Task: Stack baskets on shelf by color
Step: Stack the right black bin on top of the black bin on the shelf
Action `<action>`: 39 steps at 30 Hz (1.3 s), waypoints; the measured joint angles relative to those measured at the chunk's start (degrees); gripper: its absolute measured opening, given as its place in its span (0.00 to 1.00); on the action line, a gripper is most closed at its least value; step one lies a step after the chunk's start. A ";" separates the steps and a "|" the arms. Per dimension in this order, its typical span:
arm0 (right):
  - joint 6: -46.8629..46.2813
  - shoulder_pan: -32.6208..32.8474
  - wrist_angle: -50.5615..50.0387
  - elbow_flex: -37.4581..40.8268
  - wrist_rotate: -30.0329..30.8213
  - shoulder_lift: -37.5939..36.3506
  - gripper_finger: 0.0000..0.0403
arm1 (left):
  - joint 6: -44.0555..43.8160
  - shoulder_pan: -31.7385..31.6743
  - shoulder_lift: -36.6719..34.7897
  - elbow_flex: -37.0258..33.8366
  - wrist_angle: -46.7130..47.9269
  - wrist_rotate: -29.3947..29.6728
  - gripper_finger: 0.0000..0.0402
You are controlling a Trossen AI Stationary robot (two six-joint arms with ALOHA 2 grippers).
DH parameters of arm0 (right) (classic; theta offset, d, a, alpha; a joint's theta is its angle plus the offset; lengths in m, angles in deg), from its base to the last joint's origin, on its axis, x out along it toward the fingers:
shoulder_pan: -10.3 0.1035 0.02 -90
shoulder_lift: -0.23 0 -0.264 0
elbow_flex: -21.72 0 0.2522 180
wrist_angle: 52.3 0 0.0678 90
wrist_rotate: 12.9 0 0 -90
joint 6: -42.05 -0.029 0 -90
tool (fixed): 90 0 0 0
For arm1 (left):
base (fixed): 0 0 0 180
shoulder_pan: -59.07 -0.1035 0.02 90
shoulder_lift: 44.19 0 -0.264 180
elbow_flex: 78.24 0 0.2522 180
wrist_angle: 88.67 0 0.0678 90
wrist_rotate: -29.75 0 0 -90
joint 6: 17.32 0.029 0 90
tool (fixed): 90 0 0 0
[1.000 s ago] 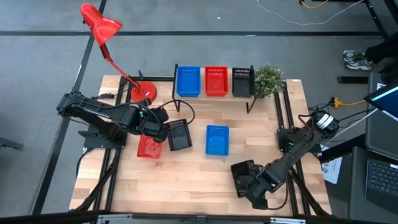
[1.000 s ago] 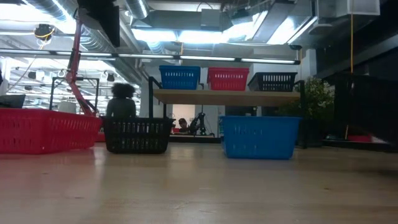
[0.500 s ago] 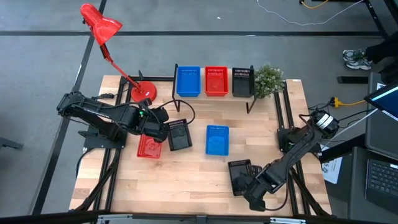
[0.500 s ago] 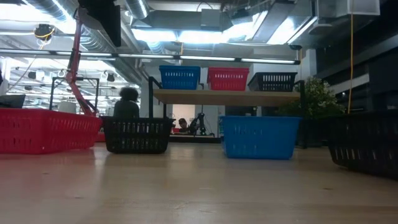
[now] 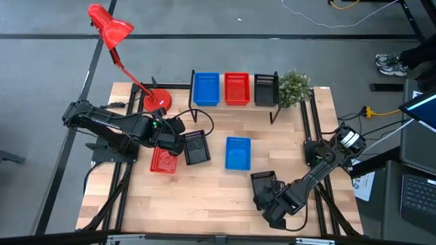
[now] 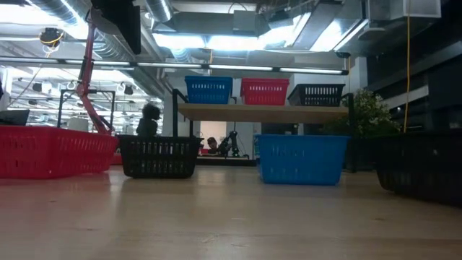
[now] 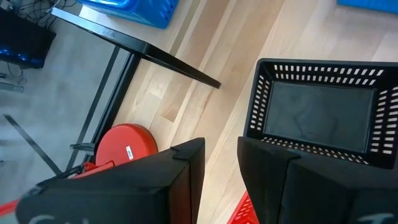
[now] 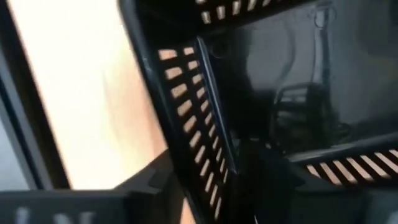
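On the shelf (image 5: pixel 235 103) stand a blue basket (image 5: pixel 206 89), a red one (image 5: pixel 237 88) and a black one (image 5: pixel 266 88). On the table lie a red basket (image 5: pixel 163 160), a black basket (image 5: pixel 197 148) and a blue basket (image 5: pixel 238 152). My left gripper (image 7: pixel 221 180) hangs open above the table, over the gap between the red and black baskets. My right gripper (image 5: pixel 271 203) points down near the table's near right, shut on another black basket (image 5: pixel 263 184), which shows at the right in the low view (image 6: pixel 422 166). My right gripper holds the black basket by the mesh wall at its near end (image 8: pixel 208 134), one finger inside the basket and one outside. The fingers come from above, pointing down. In the low view the basket sits about level, its bottom (image 6: pixel 419 196) at the tabletop.
A red desk lamp (image 5: pixel 109 28) with a round base (image 5: pixel 156 100) stands at the far left. A small potted plant (image 5: pixel 294 86) sits right of the shelf. Bare wood lies along the table's near left and middle.
My right gripper has sunk and shifted a little toward the far edge with the black basket. The basket has turned slightly. In the low view it has come into sight at the right, first tilted and raised, now level at the tabletop.
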 joint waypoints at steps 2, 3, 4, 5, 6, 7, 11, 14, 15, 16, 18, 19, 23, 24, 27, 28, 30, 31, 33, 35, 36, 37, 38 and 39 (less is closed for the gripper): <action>0.48 -0.12 -1.55 -0.79 1.68 0.02 0.22 | 0.00 0.00 0.02 0.00 -0.35 0.00 0.22; 1.45 -0.13 -2.54 -1.55 2.42 0.02 0.16 | 0.00 0.00 0.02 0.00 -0.45 0.00 0.22; 2.43 -0.14 -3.59 -2.47 3.36 0.02 0.09 | 0.00 0.00 0.02 0.00 -0.51 0.00 0.22; 3.40 -0.14 -5.44 -3.65 4.61 0.02 0.05 | 0.00 0.00 0.02 0.00 -0.55 0.00 0.22; 4.22 -0.12 -8.26 -5.06 6.15 0.02 0.03 | 0.00 0.00 0.02 0.00 -0.54 0.00 0.22; 4.42 -0.09 -11.35 -6.73 8.19 0.02 0.03 | 0.00 0.01 0.02 0.00 -0.54 0.00 0.22; 4.96 -0.27 -25.60 -15.00 16.93 0.02 0.01 | 0.02 0.00 0.02 0.00 -0.54 0.00 0.22; 5.05 -0.29 -37.02 -21.57 26.39 0.02 0.01 | 0.02 0.00 0.02 0.00 -0.54 0.00 0.22; 4.91 -0.29 -41.15 -23.53 30.01 0.02 0.01 | 0.02 0.00 0.02 0.00 -0.54 0.00 0.22; 4.55 -0.44 -44.95 -25.32 33.79 0.02 0.00 | 0.02 0.01 0.02 0.00 -0.54 0.00 0.22; 3.63 -1.00 -50.56 -28.32 40.68 -0.07 0.00 | 0.02 0.00 0.02 0.00 -0.54 0.00 0.22; 5.17 -1.70 -49.81 -28.90 43.62 -0.61 0.00 | 0.02 0.02 0.02 0.00 -0.54 0.00 0.22; 12.41 -6.48 -49.51 -28.93 50.95 -4.26 0.00 | 0.04 0.00 0.03 0.00 -0.59 0.02 0.22; 12.64 -8.28 -50.48 -28.74 51.62 -5.07 0.00 | 0.04 0.00 0.04 -0.02 -0.64 0.00 0.22; 19.48 -14.65 -49.43 -27.72 52.48 -8.44 0.00 | 0.04 0.00 0.04 -0.02 -0.59 0.02 0.22; 21.70 -17.09 -49.70 -27.75 52.88 -9.63 0.00 | 0.07 0.00 0.04 -0.02 -0.57 0.02 0.22; 27.14 -21.89 -50.02 -27.74 53.10 -11.82 0.00 | 0.48 0.00 0.04 -0.02 -0.57 0.02 0.22; 30.35 -24.49 -49.52 -27.74 53.06 -12.93 0.00 | 0.83 0.00 0.04 -0.02 -0.57 0.02 0.22; 35.93 -29.70 -49.35 -27.74 52.96 -15.40 0.00 | 1.61 0.00 0.04 -0.02 -0.58 0.02 0.22; 40.77 -35.23 -49.01 -27.74 51.81 -17.90 0.00 | 1.97 0.00 0.04 -0.02 -0.58 0.02 0.22; 43.36 -38.04 -48.51 -27.76 49.88 -19.00 0.00 | 1.95 0.00 0.04 -0.02 -0.58 0.02 0.22; 45.94 -40.87 -47.67 -27.75 47.21 -19.96 0.00 | 1.97 0.00 0.04 -0.02 -0.60 0.02 0.22; 48.85 -43.82 -46.54 -27.74 43.97 -20.81 0.00 | 1.97 0.00 0.04 -0.02 -0.60 0.03 0.22; 51.69 -46.49 -45.41 -27.74 40.27 -21.53 0.00 | 1.97 0.00 0.04 -0.02 -0.61 0.04 0.22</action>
